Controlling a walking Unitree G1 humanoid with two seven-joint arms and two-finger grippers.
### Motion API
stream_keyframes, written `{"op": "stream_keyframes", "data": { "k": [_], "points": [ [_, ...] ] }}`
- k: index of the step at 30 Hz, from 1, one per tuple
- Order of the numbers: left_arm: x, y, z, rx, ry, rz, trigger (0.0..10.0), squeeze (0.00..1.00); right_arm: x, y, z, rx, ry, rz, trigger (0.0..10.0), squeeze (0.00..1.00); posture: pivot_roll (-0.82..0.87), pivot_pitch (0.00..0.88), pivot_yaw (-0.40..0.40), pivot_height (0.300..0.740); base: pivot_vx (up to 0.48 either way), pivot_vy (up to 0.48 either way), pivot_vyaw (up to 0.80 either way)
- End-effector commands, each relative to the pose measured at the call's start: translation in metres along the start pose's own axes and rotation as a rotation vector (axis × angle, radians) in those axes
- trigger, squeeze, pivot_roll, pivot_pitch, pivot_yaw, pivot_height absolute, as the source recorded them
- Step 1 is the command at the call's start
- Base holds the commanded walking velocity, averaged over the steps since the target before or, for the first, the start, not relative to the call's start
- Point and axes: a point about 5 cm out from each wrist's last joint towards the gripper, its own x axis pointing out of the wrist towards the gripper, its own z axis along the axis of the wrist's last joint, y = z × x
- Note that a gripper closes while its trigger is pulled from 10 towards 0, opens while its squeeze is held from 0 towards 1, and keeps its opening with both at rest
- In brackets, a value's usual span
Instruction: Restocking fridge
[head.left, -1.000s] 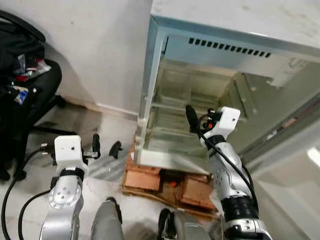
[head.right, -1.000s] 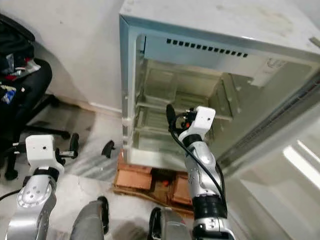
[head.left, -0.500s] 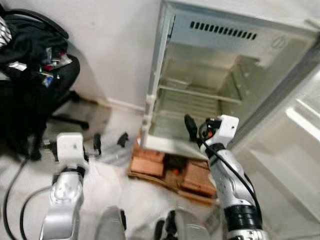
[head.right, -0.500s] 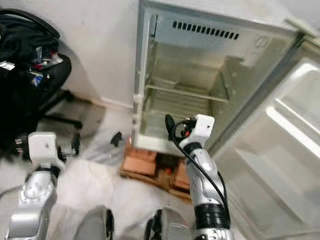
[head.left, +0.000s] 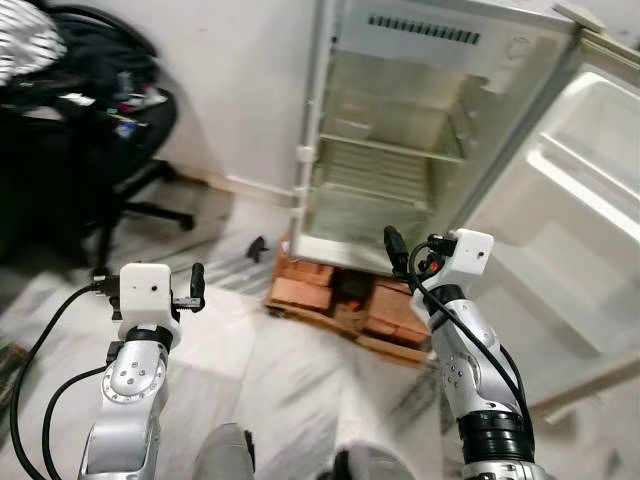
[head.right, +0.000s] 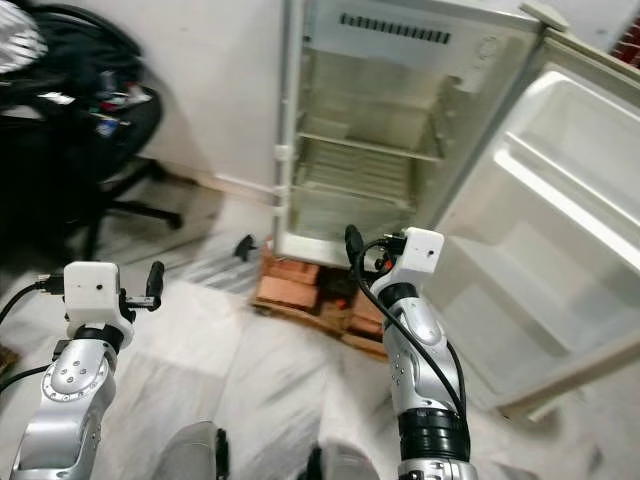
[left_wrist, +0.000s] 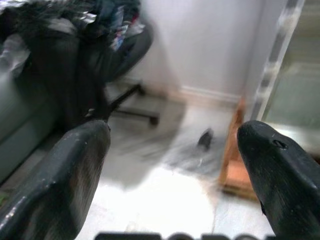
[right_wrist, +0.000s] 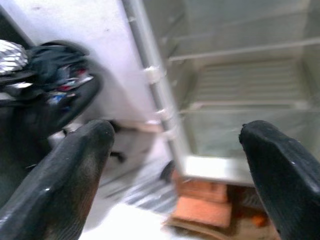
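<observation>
Two grippers are hanging empty, jaws spread wide: the left gripper (left_wrist: 170, 165) at 8 o'clock over the marble floor (head.left: 300, 380), the right gripper (right_wrist: 175, 165) pointing toward the fridge (head.left: 400, 150). That fridge is sitting at 12 o'clock on bricks (head.left: 300, 290), door (head.left: 570, 200) swung open, shelves bare. No readable writing is showing.

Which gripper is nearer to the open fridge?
Right. The right gripper is raised just in front of the fridge, at its bottom edge. The left gripper hangs over the floor well off to the fridge's left, toward the office chair.
</observation>
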Motion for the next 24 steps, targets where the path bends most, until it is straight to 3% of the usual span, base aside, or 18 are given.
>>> {"op": "stream_keyframes", "data": {
  "k": [1,13,24],
  "points": [
    [0.003,-0.008,0.005,0.008,-0.015,-0.028,10.0,0.0,-0.002,-0.01,0.005,-0.018,-0.015,-0.04,10.0,0.0,0.07,0.074,-0.086,0.74,0.0,-0.48,0.0],
    [0.002,-0.008,0.002,0.015,-0.005,-0.037,10.0,0.0,-0.001,-0.007,-0.001,-0.011,0.01,-0.022,10.0,0.0,0.07,0.078,-0.089,0.74,0.0,-0.48,0.0],
    [0.002,-0.01,0.001,0.02,-0.003,-0.047,10.0,0.0,0.0,0.001,-0.011,0.036,0.078,0.076,10.0,0.0,0.07,0.076,-0.092,0.74,0.0,-0.479,0.0]
  ]
}}
